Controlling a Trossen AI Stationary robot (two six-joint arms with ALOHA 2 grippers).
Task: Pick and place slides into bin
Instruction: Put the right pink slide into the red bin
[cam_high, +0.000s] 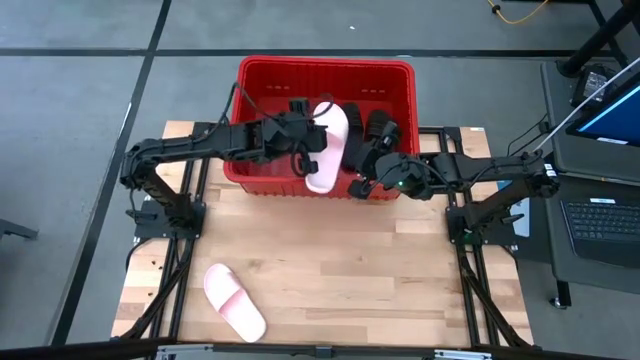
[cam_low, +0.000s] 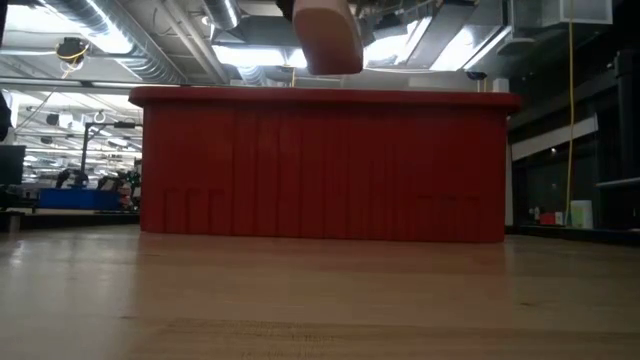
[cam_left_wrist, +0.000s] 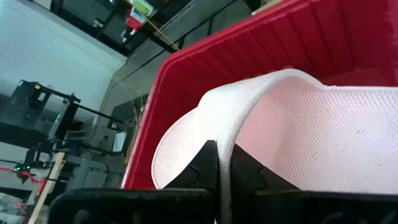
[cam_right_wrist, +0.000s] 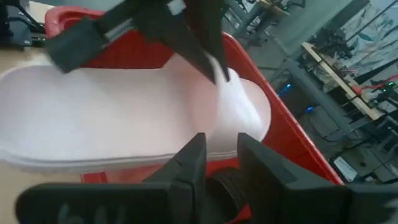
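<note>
Pink slide (cam_high: 234, 301) on table front, left tool (cam_high: 312, 135) pinching pink slide's strap (cam_left_wrist: 205, 124) over red bin (cam_high: 262, 75), right tool (cam_high: 365, 185) partly open

The worktop (cam_high: 340, 260) is pale wood planking, standing on a grey floor (cam_high: 80, 120) crossed by dark seams. Beside the worktop, on the side of the right arm, an open laptop (cam_high: 600, 225) sits on a dark stand, and just beyond it a screen (cam_high: 615, 112) glows blue. A yellow cable (cam_high: 520, 14) curls on the floor well away from the worktop. Across the worktop, ceiling ducts (cam_low: 130, 55) and strip lights (cam_low: 250, 55) show overhead.
</note>
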